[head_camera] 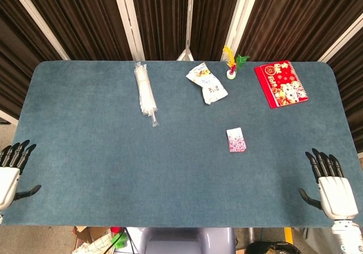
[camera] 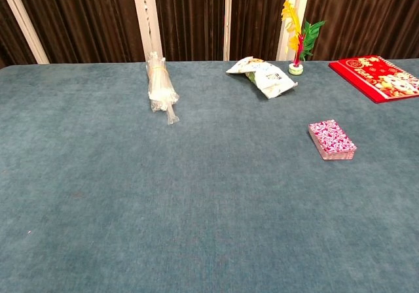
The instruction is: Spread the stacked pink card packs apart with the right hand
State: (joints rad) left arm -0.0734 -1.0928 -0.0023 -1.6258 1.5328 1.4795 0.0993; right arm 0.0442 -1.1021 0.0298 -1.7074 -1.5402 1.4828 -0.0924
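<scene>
The pink card packs lie in one neat stack right of the table's middle, also seen in the chest view as a patterned pink stack. My right hand hovers at the table's near right corner, fingers apart and holding nothing, well short of the stack. At the near left edge my left hand is also spread and empty. Neither hand shows in the chest view.
A clear plastic-wrapped roll lies at the back left of centre. A white snack bag, a small flower ornament and a red booklet line the back. The blue cloth table spans both views.
</scene>
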